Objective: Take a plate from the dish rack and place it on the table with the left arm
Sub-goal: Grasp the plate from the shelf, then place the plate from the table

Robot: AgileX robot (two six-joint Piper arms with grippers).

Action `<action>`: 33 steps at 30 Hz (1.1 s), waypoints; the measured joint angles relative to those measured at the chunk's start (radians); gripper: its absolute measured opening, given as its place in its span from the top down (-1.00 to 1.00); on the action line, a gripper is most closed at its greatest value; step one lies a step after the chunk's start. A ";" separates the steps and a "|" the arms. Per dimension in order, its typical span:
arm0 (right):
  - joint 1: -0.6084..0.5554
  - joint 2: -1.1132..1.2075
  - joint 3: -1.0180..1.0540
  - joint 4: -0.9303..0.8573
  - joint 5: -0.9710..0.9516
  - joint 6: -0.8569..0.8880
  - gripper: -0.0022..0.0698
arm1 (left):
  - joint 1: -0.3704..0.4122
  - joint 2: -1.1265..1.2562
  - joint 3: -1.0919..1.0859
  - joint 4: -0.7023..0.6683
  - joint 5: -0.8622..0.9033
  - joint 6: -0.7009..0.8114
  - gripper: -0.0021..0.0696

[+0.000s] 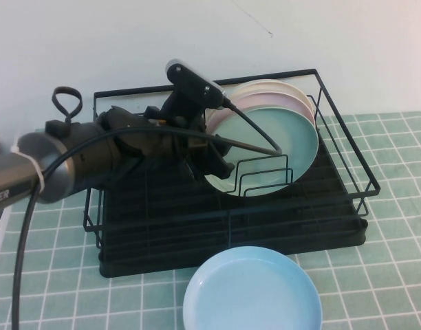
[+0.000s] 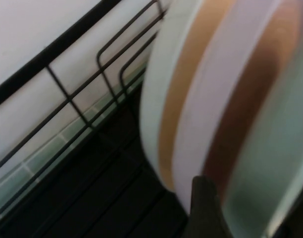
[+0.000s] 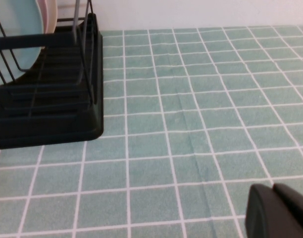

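The green plate (image 1: 279, 148) stands on its edge in the dish rack (image 1: 231, 227), leaning back between the little wire dividers. It is the front one of a row of plates. Right behind it is a pink plate (image 1: 262, 98), and behind that a cream plate (image 1: 276, 85) (all three stand close together, like books on a shelf).

The left arm (image 1: 73, 165) comes in from the left side and goes over the rack. The left gripper (image 1: 214, 161) sits at the left edge of the green plate, about halfway up, near the rim. In the left wrist view, one dark finger (image 2: 206, 208) shows right next to the plate rims, close up against the green plate (image 2: 263, 168). The gripper's fingers are apart, but I cannot tell if they are squeezing the plate, because the arm hides them from above.

The rack is black, with a ribbed tray at the bottom. It sits on the table (image 1: 389, 275), which has small pale green tiles with white lines.

A blue plate (image 1: 252, 292) lies flat on the table just in front of the rack, well apart from the green one.

The right gripper (image 3: 277, 210) is off to the side, above bare tiles. Only a dark bit of it shows in its own camera, but it is shut, with nothing in it. The rack (image 3: 47, 94) is near it.
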 joint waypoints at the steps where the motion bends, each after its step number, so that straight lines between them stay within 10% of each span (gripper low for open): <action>1: 0.000 0.000 0.000 0.000 0.000 0.000 0.95 | 0.000 0.007 0.000 -0.011 -0.014 0.000 -0.21; 6: 0.000 0.000 0.000 0.000 0.000 0.000 0.95 | 0.000 0.035 0.000 -0.056 -0.053 0.000 -0.04; 14: 0.000 0.000 0.000 0.000 0.000 0.000 0.95 | 0.000 0.038 0.000 -0.070 -0.072 0.005 0.82; 33: 0.000 0.000 0.000 0.000 0.000 0.000 0.95 | 0.009 -0.328 0.000 -0.042 0.176 -0.048 0.92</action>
